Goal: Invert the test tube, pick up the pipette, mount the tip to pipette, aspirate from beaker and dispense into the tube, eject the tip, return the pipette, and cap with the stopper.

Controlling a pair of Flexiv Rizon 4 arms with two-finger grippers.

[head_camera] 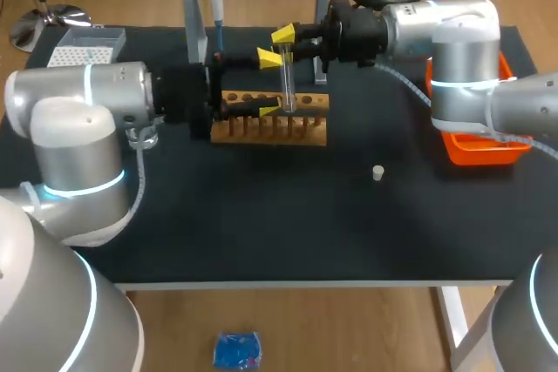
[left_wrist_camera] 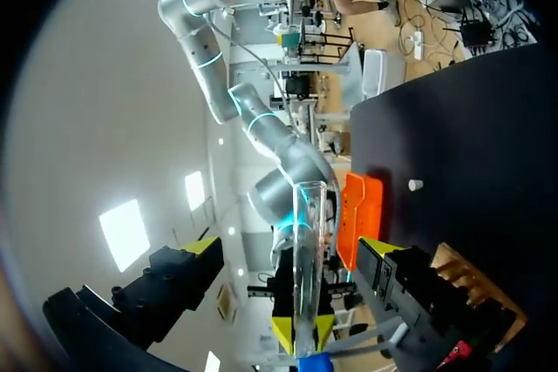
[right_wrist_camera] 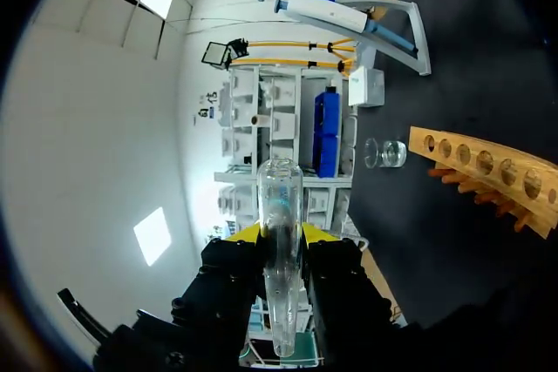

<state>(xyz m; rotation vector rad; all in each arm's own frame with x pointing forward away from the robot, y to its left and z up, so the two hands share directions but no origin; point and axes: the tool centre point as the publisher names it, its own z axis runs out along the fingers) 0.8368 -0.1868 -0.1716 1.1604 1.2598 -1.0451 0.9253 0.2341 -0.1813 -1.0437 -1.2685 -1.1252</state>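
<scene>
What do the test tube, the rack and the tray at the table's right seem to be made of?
The test tube looks like clear glass or clear plastic: what lies behind shows through it. The rack looks like unpainted wood, light brown and matt. The tray seems to be orange plastic, evenly coloured.

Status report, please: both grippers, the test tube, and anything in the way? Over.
Right gripper shut on test tube. Left gripper open around it, not touching. Wooden rack close by.
</scene>
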